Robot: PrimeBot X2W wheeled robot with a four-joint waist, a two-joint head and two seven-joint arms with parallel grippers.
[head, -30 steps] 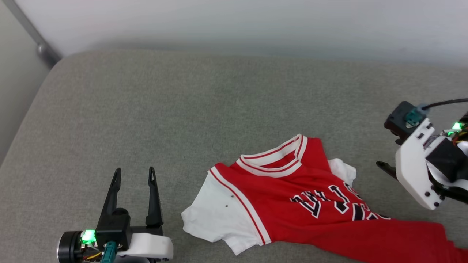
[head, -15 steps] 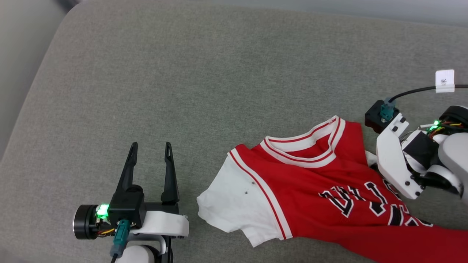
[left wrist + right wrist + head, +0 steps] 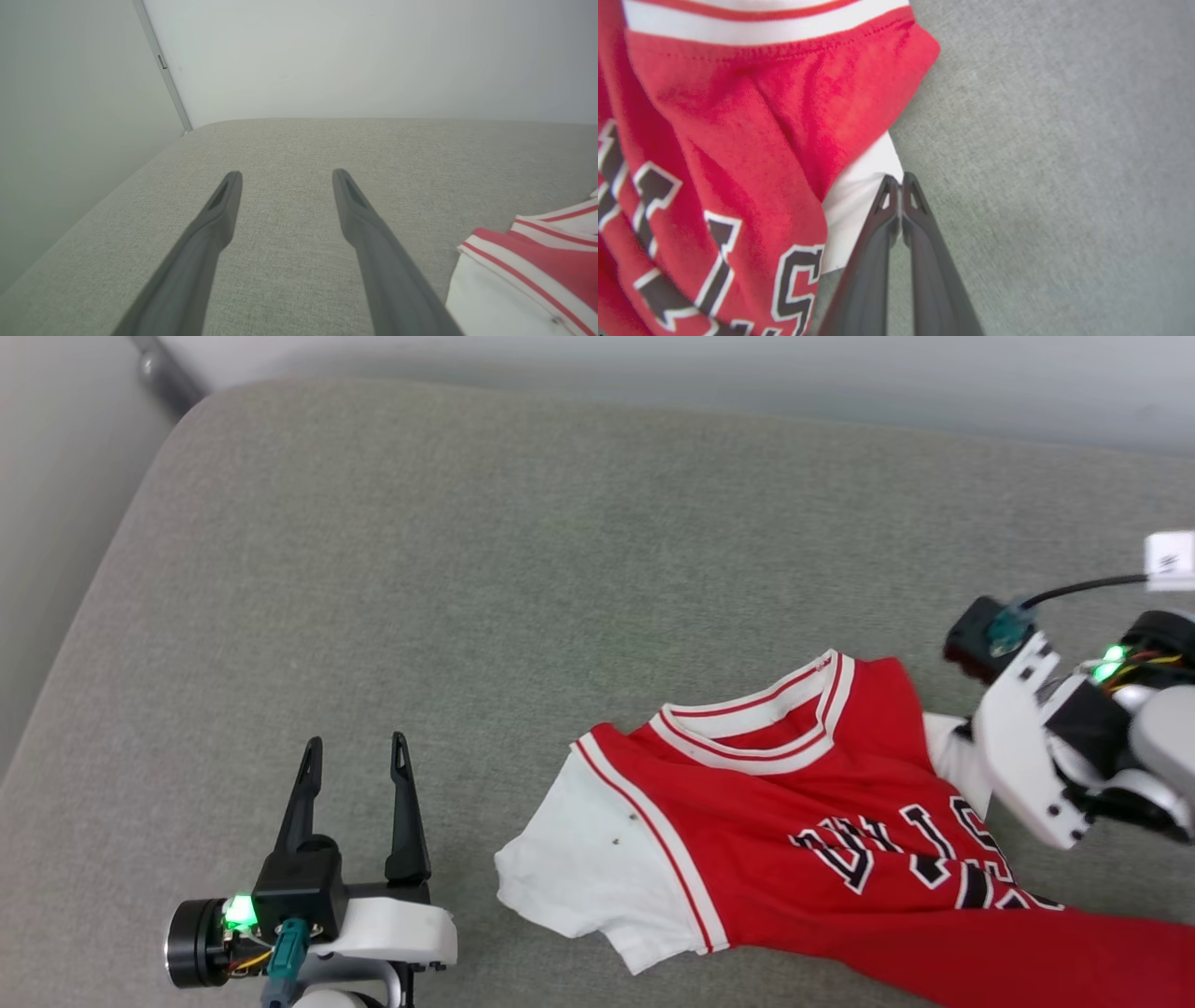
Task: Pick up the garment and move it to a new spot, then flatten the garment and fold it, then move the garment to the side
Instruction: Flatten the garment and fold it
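Right gripper [image 3: 901, 181]: fingers together at the sleeve edge of the red soft-fabric T-shirt with white sleeves [image 3: 803, 821]; can't tell if cloth is caught. Shallow bite, likely slips on lift. Shirt lies on grey woven cushion [image 3: 467, 569], 4 o'clock in head view. Left gripper [image 3: 356, 742] fingers apart, 8 o'clock.

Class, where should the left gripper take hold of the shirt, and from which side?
Probably the white sleeve of the shirt, at its outer hem, coming from the robot's left. It lies flat and uncovered, spread toward the open left gripper.
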